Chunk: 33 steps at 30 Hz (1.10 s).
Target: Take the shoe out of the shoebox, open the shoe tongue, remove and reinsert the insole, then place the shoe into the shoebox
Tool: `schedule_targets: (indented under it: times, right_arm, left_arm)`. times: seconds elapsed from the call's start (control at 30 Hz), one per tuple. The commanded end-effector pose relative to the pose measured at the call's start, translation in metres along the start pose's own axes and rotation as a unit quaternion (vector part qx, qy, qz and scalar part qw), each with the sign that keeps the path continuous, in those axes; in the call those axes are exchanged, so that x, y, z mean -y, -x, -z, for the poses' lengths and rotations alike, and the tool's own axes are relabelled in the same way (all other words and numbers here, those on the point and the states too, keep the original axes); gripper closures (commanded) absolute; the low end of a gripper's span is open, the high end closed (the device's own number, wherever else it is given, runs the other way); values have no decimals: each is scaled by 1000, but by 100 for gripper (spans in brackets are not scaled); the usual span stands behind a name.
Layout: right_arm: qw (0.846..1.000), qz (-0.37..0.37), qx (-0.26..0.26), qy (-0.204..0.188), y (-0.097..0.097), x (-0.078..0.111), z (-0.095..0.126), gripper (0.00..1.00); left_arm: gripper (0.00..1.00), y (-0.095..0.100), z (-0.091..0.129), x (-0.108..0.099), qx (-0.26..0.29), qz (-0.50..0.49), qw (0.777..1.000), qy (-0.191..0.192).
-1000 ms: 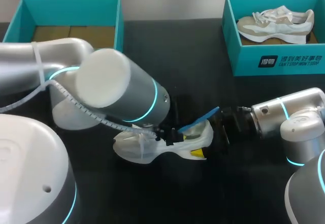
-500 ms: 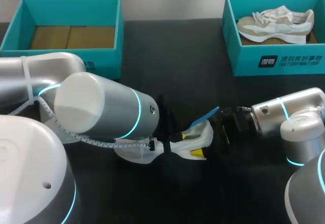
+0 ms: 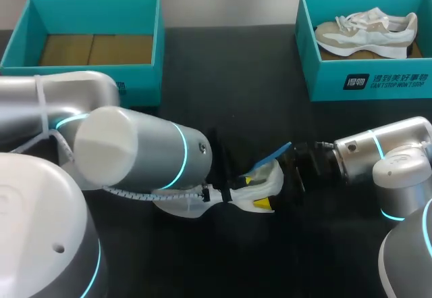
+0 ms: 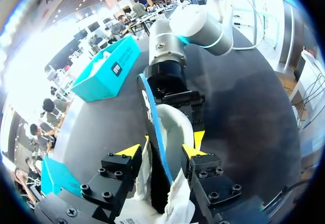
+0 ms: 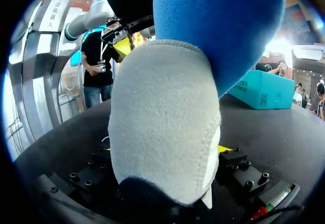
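A white shoe stands upright on the black table, heel toward my right arm. A blue insole sticks up out of its mouth. My left gripper is at the shoe's mouth. In the left wrist view its yellow tips press the white upper from both sides, with the insole running down between them, so the left gripper is shut on the shoe. My right gripper holds the heel. In the right wrist view the heel fills the right gripper, under the insole.
A teal shoebox with only brown padding inside stands at the back left. A second teal box at the back right holds another white and beige shoe. My left arm's thick joints hang over the table's left half.
My left arm's big joint swung left and toward the near edge. Its fingers came closer together at the shoe's mouth. The shoe, the insole and my right arm stayed put.
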State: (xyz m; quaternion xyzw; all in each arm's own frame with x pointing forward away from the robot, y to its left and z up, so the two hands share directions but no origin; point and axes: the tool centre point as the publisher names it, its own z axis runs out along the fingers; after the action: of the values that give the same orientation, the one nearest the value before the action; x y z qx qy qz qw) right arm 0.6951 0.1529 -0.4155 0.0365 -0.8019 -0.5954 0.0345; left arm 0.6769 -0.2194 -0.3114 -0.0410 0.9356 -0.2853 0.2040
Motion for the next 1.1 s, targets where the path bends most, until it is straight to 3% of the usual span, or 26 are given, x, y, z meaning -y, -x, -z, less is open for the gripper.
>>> schedule_targets:
  times: [0.03,0.3,0.73,0.93,1.0,1.1]
  right_arm:
    - [1000,-1,0,-2,-1,2,-2,100]
    - [1000,-1,0,-2,-1,2,-2,100]
    - [1000,-1,0,-2,-1,2,-2,100]
    - [1000,-1,0,-2,-1,2,-2,100]
    - [1000,-1,0,-2,-1,2,-2,100]
    - [1000,-1,0,-2,-1,2,-2,100]
  left_arm:
    - [39,-7,-11,4,8,5,1000,-4]
    - [51,-6,-27,9,8,17,1000,-11]
    - [55,3,-48,10,2,26,999,-22]
    - [78,6,-54,11,2,30,999,-26]
    - [96,8,-56,11,2,30,999,-26]
    - [100,10,-57,10,-1,35,999,-28]
